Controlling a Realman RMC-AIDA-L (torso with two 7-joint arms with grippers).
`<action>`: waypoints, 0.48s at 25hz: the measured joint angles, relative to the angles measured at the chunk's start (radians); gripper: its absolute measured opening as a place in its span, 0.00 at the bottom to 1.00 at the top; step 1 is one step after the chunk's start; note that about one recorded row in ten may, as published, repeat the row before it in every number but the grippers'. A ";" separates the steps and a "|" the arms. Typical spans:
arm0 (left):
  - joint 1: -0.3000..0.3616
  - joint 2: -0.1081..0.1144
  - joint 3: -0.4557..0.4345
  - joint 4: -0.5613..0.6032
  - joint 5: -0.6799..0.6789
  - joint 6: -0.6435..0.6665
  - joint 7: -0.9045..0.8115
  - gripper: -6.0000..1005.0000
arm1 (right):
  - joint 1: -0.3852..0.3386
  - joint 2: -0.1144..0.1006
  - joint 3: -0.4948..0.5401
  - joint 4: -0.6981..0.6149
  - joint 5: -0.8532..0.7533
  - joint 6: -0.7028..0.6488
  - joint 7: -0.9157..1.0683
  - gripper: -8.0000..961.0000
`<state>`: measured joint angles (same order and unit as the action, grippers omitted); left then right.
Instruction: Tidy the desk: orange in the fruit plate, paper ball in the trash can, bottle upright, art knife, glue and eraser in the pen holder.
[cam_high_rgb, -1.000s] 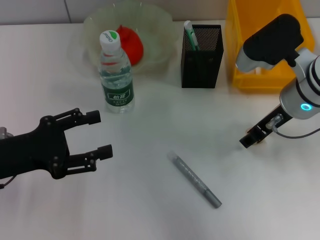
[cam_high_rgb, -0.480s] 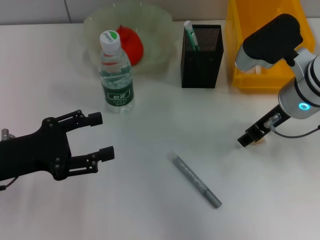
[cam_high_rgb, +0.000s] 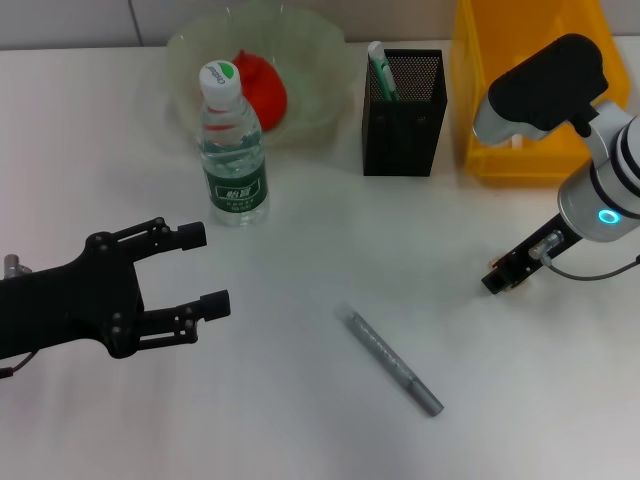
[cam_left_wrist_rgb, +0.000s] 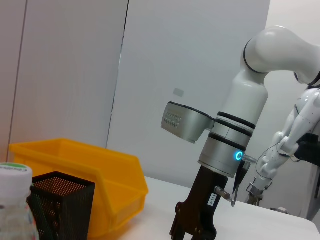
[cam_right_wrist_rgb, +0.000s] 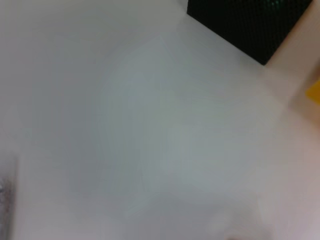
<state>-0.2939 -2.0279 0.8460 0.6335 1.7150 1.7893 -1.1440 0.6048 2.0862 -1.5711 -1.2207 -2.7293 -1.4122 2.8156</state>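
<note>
The bottle stands upright in front of the fruit plate, a translucent bowl with the orange in it. A grey art knife lies flat mid-table. The black mesh pen holder holds a green-and-white tube. My left gripper hovers open and empty at the left, well short of the knife. My right gripper hangs low over the table on the right, in front of the yellow trash can. I cannot make out the paper ball or the eraser.
The left wrist view looks across the bottle cap, the pen holder and the yellow bin to my right gripper. The right wrist view looks down on white table and a corner of the pen holder.
My left gripper has crept slightly to the right. The right gripper has barely shifted. Nothing was picked up or let go.
</note>
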 joint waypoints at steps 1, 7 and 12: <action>0.000 0.000 0.000 0.000 0.000 0.000 0.000 0.83 | 0.000 0.000 0.001 0.000 0.000 0.002 0.001 0.59; 0.001 0.000 -0.001 0.000 0.000 -0.003 0.000 0.83 | -0.007 -0.001 0.023 0.014 0.016 0.014 0.003 0.33; 0.001 0.000 0.000 0.000 0.000 -0.003 -0.003 0.83 | -0.018 -0.003 0.035 -0.005 0.037 0.003 -0.005 0.27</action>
<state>-0.2929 -2.0279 0.8460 0.6335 1.7150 1.7862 -1.1474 0.5871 2.0831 -1.5362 -1.2262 -2.6918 -1.4092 2.8106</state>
